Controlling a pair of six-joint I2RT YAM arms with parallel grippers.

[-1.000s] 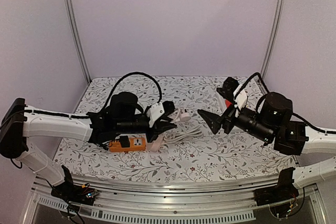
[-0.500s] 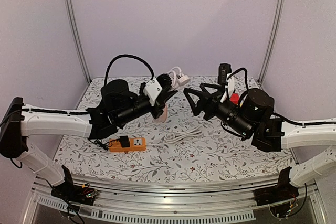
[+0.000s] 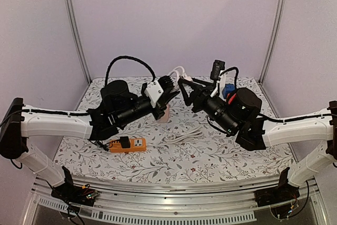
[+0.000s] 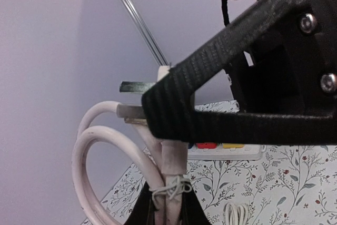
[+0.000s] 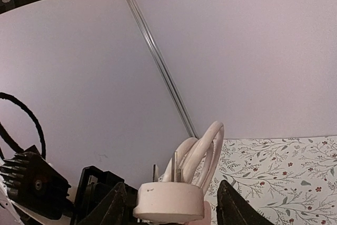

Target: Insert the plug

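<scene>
Your left end effector (image 3: 167, 84) is shut tight on the tied cord (image 4: 87, 148) and holds it high above the tabletop (image 3: 210, 154). The plug (image 5: 171, 203) is just past its tips. Your right end effector (image 5: 171, 189) sits around the plug with one finger on each side, but its jaws are open — you can see a small gap on at least one side. So the job now looks like a hand-over. Close the right one gently on the fat body of the plug, not on the metal pins. Don't let go with the left until the right has a firm squeeze, or the plug may tip or fall. After that, the plug has to go down to the orange strip (image 3: 128, 144) — its free socket is beside the black block (image 3: 124, 141).
</scene>
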